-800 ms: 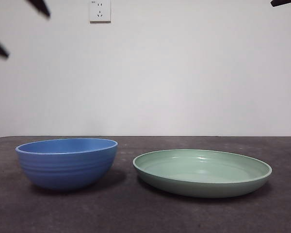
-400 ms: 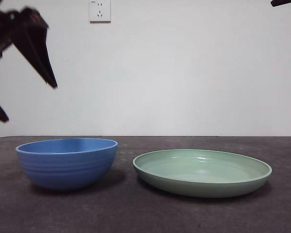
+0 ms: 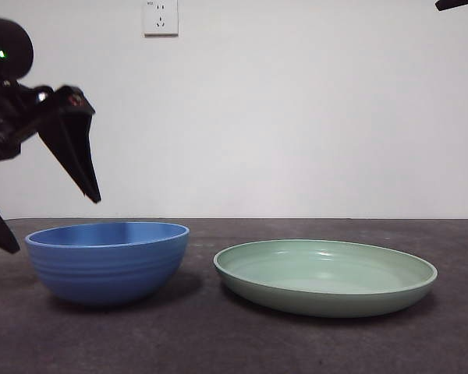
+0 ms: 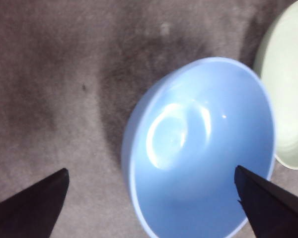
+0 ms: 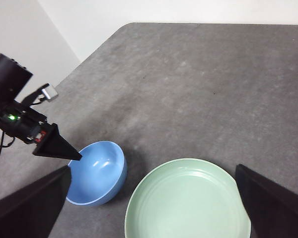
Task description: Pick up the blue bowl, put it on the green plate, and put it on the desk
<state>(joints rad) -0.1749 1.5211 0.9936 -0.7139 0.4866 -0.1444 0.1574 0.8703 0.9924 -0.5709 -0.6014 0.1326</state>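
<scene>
Descending lower than half a second ago, left pincer (image 3: 39,222) now hanging just above the blue bowl (image 3: 108,261), jaws spread wide apart and gripping nothing. One jaw tip sitting over the bowl's rim, the other reaching down past the bowl's outer wall toward the tabletop (image 3: 234,343), not touching either as far as can be told. Bowl and plate staying where they were.

Seen from the left wrist, blue bowl (image 4: 201,148) lying between and ahead of the spread jaws, upright, mouth up, resting on the tabletop (image 4: 54,89). Green plate (image 4: 288,84) sitting just beyond the bowl, on the side away from the left pincer, apart from it with a narrow gap showing in the front view.

Right pincer (image 5: 151,218) waiting high, well above green plate (image 5: 188,203) and blue bowl (image 5: 97,173), jaws likewise standing far apart, holding nothing. Left pincer (image 5: 49,148) showing there over the bowl's rim.

White wall socket (image 3: 161,17) sitting on the wall behind.
</scene>
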